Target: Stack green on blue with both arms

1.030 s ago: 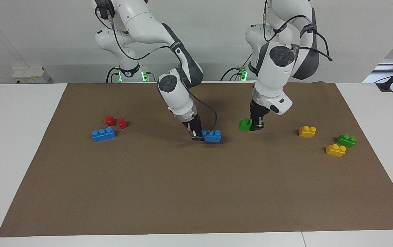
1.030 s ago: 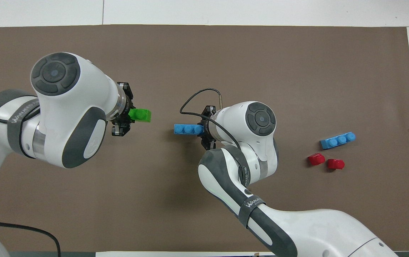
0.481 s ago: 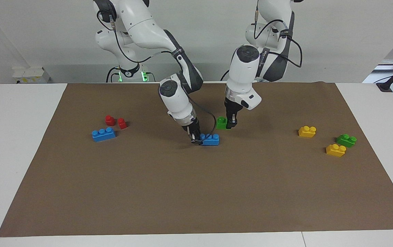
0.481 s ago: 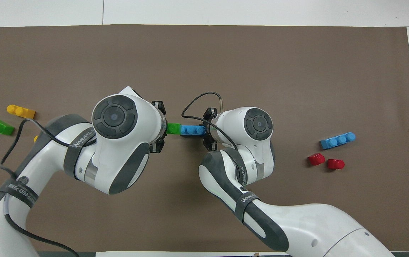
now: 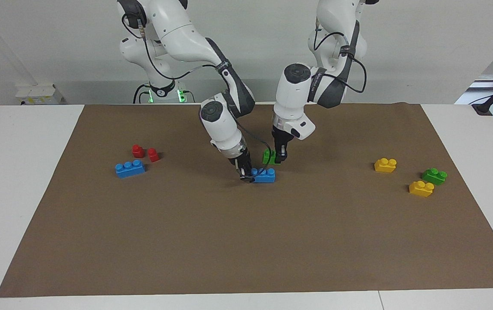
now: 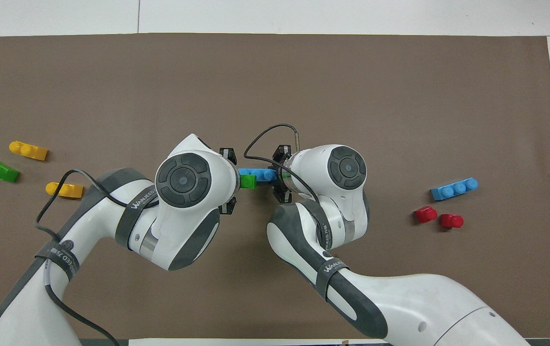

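Note:
My right gripper (image 5: 246, 174) is shut on one end of the blue three-stud brick (image 5: 265, 175), which lies low at the brown mat (image 5: 246, 241) near the middle of the table. My left gripper (image 5: 279, 156) is shut on the bright green two-stud brick (image 5: 267, 156) and holds it in the air just over that blue brick, with a small gap between the two. In the overhead view the green brick (image 6: 248, 181) overlaps the blue brick (image 6: 257, 174) between the two wrists.
A second blue brick (image 5: 130, 168) and two red pieces (image 5: 145, 153) lie toward the right arm's end. Two yellow bricks (image 5: 385, 165) (image 5: 421, 188) and a darker green brick (image 5: 434, 175) lie toward the left arm's end.
My left gripper has carried the green brick toward the right arm's end until it hangs over the blue brick. My right gripper shifted the blue brick slightly and has since kept still.

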`<action>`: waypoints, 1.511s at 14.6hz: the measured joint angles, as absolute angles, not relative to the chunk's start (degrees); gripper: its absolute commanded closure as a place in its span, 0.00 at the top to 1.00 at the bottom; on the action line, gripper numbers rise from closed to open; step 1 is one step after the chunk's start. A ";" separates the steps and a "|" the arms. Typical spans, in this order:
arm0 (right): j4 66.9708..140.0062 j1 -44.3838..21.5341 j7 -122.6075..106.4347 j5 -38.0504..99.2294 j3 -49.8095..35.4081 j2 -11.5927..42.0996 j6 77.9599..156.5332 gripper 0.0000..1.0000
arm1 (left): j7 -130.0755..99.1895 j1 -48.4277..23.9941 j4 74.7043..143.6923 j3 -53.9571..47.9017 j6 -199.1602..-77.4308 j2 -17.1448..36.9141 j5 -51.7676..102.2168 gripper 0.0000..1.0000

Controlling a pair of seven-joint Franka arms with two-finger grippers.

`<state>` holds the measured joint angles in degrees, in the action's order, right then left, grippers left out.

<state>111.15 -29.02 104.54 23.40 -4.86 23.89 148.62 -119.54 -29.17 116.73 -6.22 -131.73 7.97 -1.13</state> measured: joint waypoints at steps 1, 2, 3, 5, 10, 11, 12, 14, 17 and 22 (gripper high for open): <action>111.16 -29.02 104.54 23.40 -4.86 23.89 148.65 0.13 | -119.77 -29.30 116.82 -6.22 -132.64 8.57 -1.22 0.00; 111.18 -29.02 104.54 23.40 -4.86 23.89 148.71 0.13 | -120.03 -29.43 116.82 -6.21 -133.45 9.15 -1.47 0.00; 111.21 -29.02 104.54 23.41 -4.87 23.89 148.76 0.13 | -120.50 -29.53 116.82 -6.19 -134.05 9.71 -1.91 0.00; 111.25 -29.02 104.54 23.41 -4.87 23.89 148.84 0.13 | -122.76 -29.80 116.81 -6.20 -135.42 11.11 -4.40 0.00; 111.35 -29.03 104.50 23.45 -4.88 23.90 149.02 0.14 | -125.59 -30.26 116.57 -6.17 -137.78 12.10 -6.78 0.00; 111.35 -29.04 104.50 23.45 -4.89 23.90 149.02 0.14 | -125.61 -30.26 116.55 -6.15 -137.89 12.22 -6.81 0.00; 111.38 -29.04 104.43 23.45 -4.92 23.88 149.02 0.14 | -125.67 -30.31 116.54 -6.14 -137.98 12.43 -6.85 0.00; 111.44 -29.06 104.38 23.45 -4.95 23.85 149.02 0.14 | -125.86 -30.49 116.47 -6.09 -138.54 13.11 -7.07 0.00; 111.46 -29.05 104.37 23.45 -4.94 23.85 149.04 0.14 | -126.03 -30.56 116.10 -6.06 -138.62 13.81 -7.36 0.00; 111.48 -29.05 104.37 23.45 -4.93 23.85 149.09 0.37 | -126.10 -30.71 116.06 -6.08 -138.52 13.85 -7.46 1.00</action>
<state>111.48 -29.05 104.37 23.45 -4.93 23.85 149.09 -126.10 -30.71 116.06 -6.08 -138.52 13.85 -7.46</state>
